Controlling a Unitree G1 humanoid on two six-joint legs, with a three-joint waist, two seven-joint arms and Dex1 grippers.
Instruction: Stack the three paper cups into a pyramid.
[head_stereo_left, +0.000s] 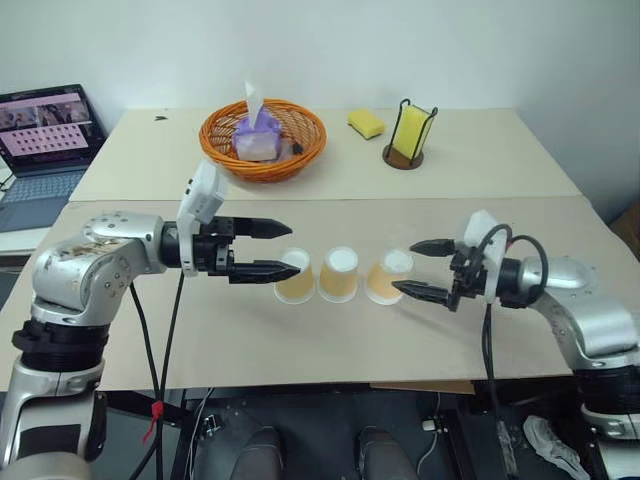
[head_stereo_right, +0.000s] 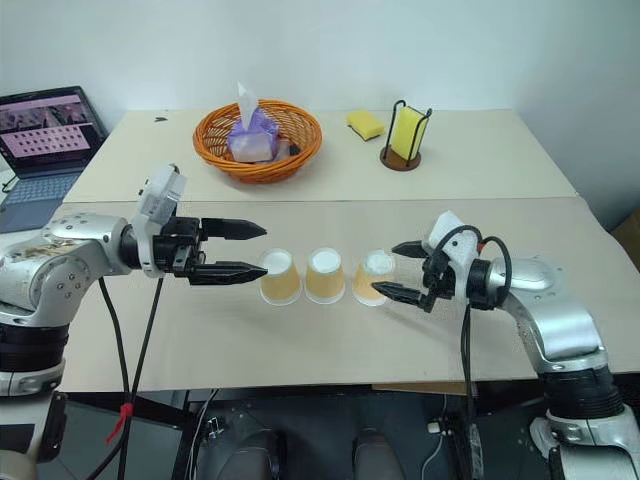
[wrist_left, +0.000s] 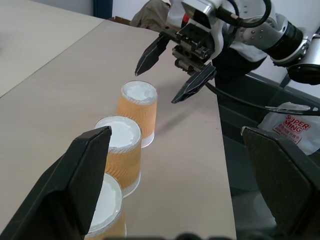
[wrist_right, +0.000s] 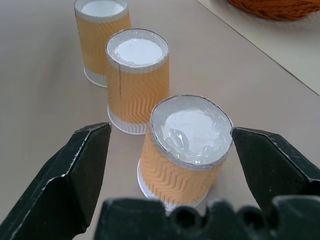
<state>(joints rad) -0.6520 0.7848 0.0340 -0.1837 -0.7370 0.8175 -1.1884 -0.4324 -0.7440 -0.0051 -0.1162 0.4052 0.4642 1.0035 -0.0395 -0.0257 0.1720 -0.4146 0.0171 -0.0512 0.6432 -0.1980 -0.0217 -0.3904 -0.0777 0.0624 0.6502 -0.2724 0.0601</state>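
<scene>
Right gripper (head_stereo_left: 423, 268) spread beside right cup (head_stereo_left: 388, 276), left gripper (head_stereo_left: 285, 249) spread by left cup (head_stereo_left: 294, 275), 3 cups in row upside down.

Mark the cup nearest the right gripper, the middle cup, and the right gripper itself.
Cup nearest the right gripper (wrist_right: 185, 150): right wrist view, on its wavy orange side.
Middle cup (head_stereo_left: 339, 280): left eye view, on its orange side.
Right gripper (head_stereo_left: 412, 268): left eye view, midway between its open fingertips.

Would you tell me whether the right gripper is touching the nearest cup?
Apart: in the right wrist view, table shows between each finger of the right gripper and the nearest cup.
</scene>
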